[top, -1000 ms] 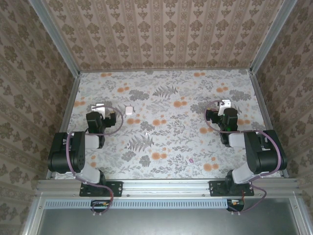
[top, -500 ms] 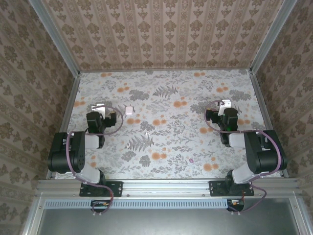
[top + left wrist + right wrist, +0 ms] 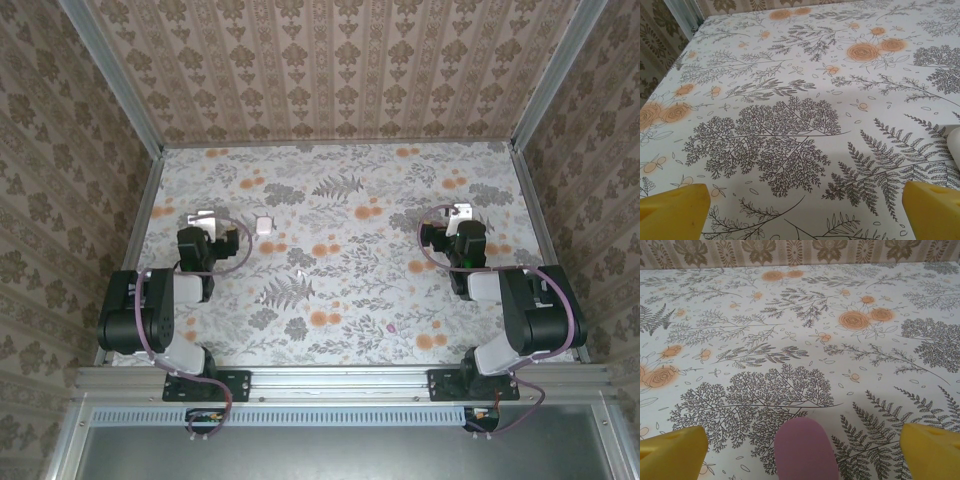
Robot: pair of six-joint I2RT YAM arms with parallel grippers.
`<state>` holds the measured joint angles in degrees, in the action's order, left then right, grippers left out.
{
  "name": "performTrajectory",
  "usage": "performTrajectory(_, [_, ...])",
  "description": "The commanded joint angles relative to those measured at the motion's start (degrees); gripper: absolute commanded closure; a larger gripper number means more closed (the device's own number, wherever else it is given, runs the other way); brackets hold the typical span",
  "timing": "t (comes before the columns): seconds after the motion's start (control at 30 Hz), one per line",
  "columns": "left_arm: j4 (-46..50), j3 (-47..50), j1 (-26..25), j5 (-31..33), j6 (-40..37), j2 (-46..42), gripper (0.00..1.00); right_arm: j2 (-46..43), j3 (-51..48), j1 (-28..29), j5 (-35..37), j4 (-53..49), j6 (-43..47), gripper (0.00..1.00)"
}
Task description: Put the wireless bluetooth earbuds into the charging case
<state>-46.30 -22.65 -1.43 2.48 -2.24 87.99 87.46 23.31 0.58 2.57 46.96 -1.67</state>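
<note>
Top external: no change since a second ago, left gripper (image 3: 203,216) and right gripper (image 3: 458,211) both splayed, empty; earbuds (image 3: 299,277) apart from charging case (image 3: 264,225), insertion unstarted.

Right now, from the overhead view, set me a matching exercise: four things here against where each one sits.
Things:
1. charging case
2. earbud
3. pink speck
4. right gripper

Places:
A. closest to the near edge of the table, right of centre
B. open, over the table's right side
C. just right of the left gripper
D. mid-table, nearer the near edge than the case

Pairs: 1-C, 2-D, 3-A, 4-B
</note>
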Motion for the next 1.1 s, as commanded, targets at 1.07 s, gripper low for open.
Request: performTrajectory(1.07, [39.95, -13.02, 2.23, -23.84, 26.45, -26.82, 0.00, 14.68, 45.94, -3.66, -9.32, -76.98, -16.34, 0.20])
